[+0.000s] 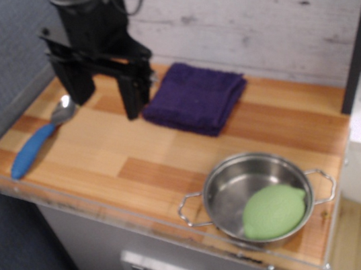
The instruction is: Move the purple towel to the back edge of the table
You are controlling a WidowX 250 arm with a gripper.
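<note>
Hanging over the back left part of the table (170,157), the black gripper (106,95) is pointing its two fingers downward with a wide gap between them. Nothing is sitting between the fingers. The left finger (76,82) is hovering just above the bowl end of a spoon (35,140), and the right finger (132,94) is reaching down just beside the left edge of the purple towel (195,97). The picture is soft with blur, so whether that finger is touching the cloth or only standing close to it is hard to say.

The purple towel is lying flat and folded on the wooden boards, toward the back of the table and close to the whitewashed plank wall (259,21), turned at a slight angle so that one corner is pointing to the front. A narrow strip of bare wood is showing between the towel's far edge and the wall.

The spoon, with its blue handle, is resting near the left edge, its handle running toward the front left corner. A steel pan (257,195) with two wire handles is sitting at the front right, well apart from the towel, and a pale green rounded object (273,211) is lying inside it against the right side.
</note>
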